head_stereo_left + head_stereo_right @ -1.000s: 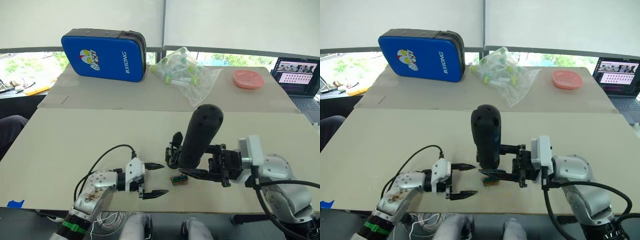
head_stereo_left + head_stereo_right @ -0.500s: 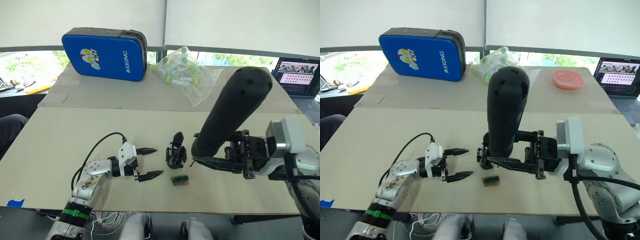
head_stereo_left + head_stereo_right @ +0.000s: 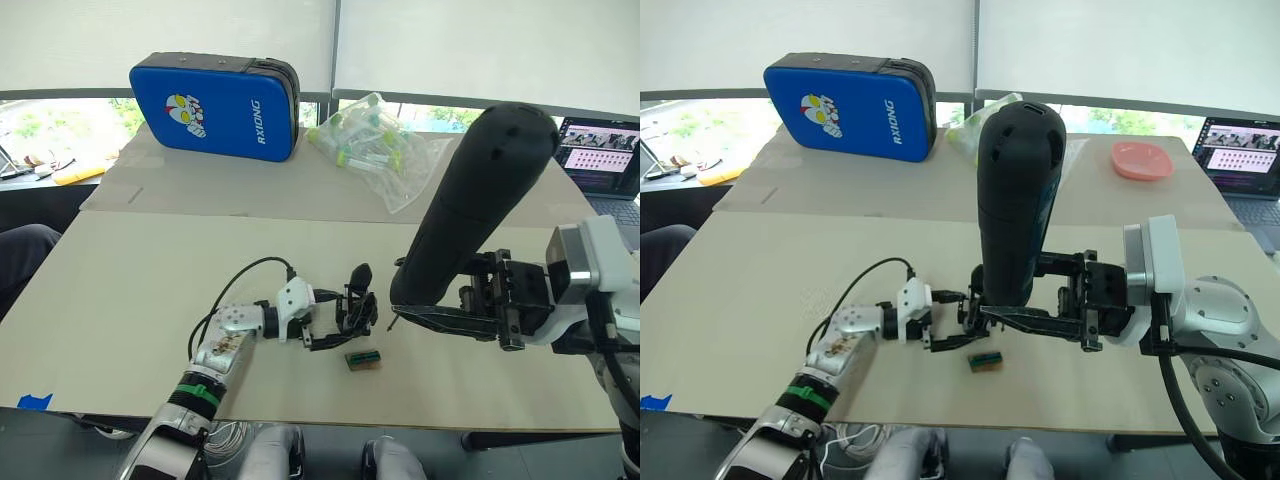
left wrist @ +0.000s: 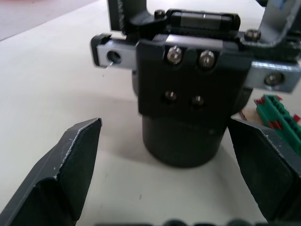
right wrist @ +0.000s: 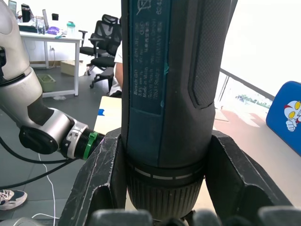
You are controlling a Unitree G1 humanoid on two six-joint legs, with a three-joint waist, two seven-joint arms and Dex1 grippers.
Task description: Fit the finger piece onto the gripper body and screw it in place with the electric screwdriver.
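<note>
The gripper body (image 3: 355,305) stands on the tan table (image 3: 150,290), a black assembly with an upright black finger; the left wrist view shows its screwed plate and round base (image 4: 188,101) close up. My left gripper (image 3: 338,322) is open, one finger on each side of that base, apart from it. My right gripper (image 3: 405,300) is shut on the electric screwdriver (image 3: 470,210), a thick black cylinder held tilted upright just right of the gripper body; its fingers (image 5: 101,174) clamp the collar. A separate finger piece is out of view.
A small green-and-brown block (image 3: 362,359) lies just in front of the gripper body. At the back are a blue case (image 3: 215,93), a plastic bag of tubes (image 3: 375,150), a pink dish (image 3: 1143,160) and a laptop (image 3: 600,150). A black cable (image 3: 240,285) loops over my left wrist.
My left gripper has moved right across the table and now straddles the gripper body. My right gripper lifted the screwdriver a second ago and has since held it nearly still.
</note>
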